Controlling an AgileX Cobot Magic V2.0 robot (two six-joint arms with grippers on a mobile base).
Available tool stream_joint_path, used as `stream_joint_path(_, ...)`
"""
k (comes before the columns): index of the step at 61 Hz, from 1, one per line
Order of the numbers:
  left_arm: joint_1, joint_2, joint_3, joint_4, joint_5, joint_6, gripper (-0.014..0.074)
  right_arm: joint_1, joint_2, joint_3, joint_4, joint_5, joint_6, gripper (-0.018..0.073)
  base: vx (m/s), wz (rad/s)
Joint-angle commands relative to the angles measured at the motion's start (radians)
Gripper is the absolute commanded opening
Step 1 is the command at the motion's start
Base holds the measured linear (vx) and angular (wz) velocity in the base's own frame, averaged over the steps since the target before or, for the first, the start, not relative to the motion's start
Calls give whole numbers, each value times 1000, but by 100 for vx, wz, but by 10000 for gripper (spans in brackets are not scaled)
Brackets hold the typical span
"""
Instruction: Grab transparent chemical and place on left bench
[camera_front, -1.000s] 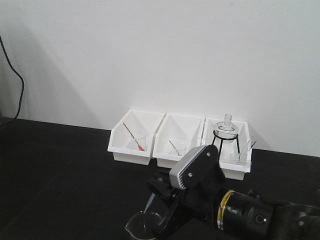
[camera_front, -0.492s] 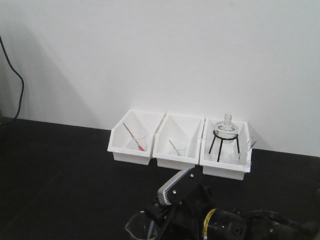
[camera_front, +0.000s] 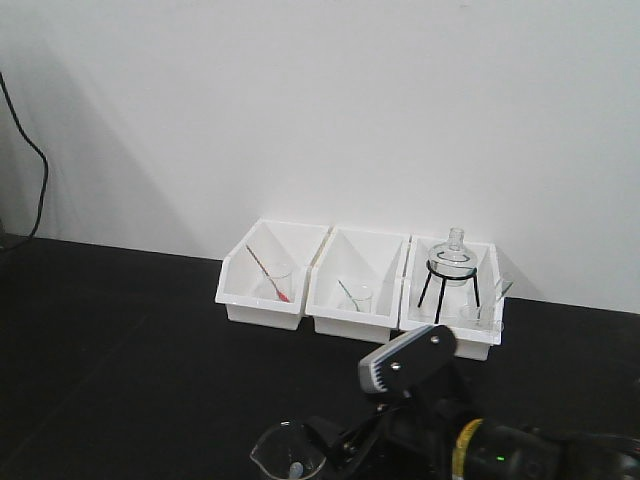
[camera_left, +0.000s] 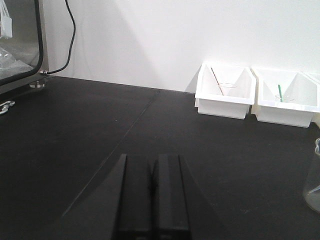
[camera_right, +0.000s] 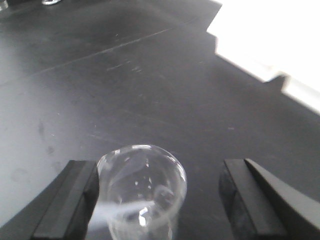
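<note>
Two wide-spread fingers (camera_right: 75, 195) on the right gripper (camera_right: 160, 175) now straddle the clear glass beaker (camera_right: 142, 187), one on each side with daylight between pad and glass, so nothing is gripped now. Compared with half a second ago in the front view, the grey-capped wrist of the right arm (camera_front: 405, 365) has swung up and to the right, and a second ago it sat higher and further back. It looks like it's lowered the pipette into the beaker (camera_front: 285, 455), let go and started drawing away.

The slim translucent bluish pipette (camera_right: 117, 207) is leaning inside the beaker, upper end angled toward the finger on the left of the wrist view. Can't tell whether it's touching that pad. From the front all I can make out is a pale dot (camera_front: 293, 467) in the beaker's mouth.

The left gripper (camera_left: 150, 195) is parked low over the matte black countertop (camera_left: 75, 130), fingers pressed almost together and holding nothing.

My read is that the pipette has just been released. The jaws are set for the beaker's width, not a thin pipette, so they've let go of the stem. No sink or tap shows anywhere, so the left bench isn't in shot.
</note>
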Motion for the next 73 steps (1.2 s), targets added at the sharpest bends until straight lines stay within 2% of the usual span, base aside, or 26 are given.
stream_joint_path(1,-2,-19,16,-1,-78,-8,-3,-10,-188,37,12,-17,-2,541,0,0)
stream_joint_path(15,-2,-19,16,-1,-78,-8,-3,-11,-550,153,15,329,-1,489,0,0)
stream_joint_path(23,-2,-19,16,-1,-78,-8,-3,-11,-661,183,16,441,3,480,0,0)
stream_joint_path(32,-2,-19,16,-1,-78,-8,-3,-11,-735,188,16,517,3,477,0,0)
stream_joint_path(47,-2,-19,16,-1,-78,-8,-3,-11,-768,188,10,522,1,476,0,0)
stream_joint_path(55,-2,-19,16,-1,-78,-8,-3,-23,-788,202,-95,548,-6,435,0,0)
stream_joint_path(59,-2,-19,16,-1,-78,-8,-3,-75,-834,236,-84,535,-17,391,0,0)
stream_joint_path(64,-2,-19,16,-1,-78,-8,-3,-197,-932,298,-19,485,-79,311,0,0)
stream_joint_path(73,-2,-19,16,-1,-78,-8,-3,-427,-1154,433,191,429,-312,127,0,0)
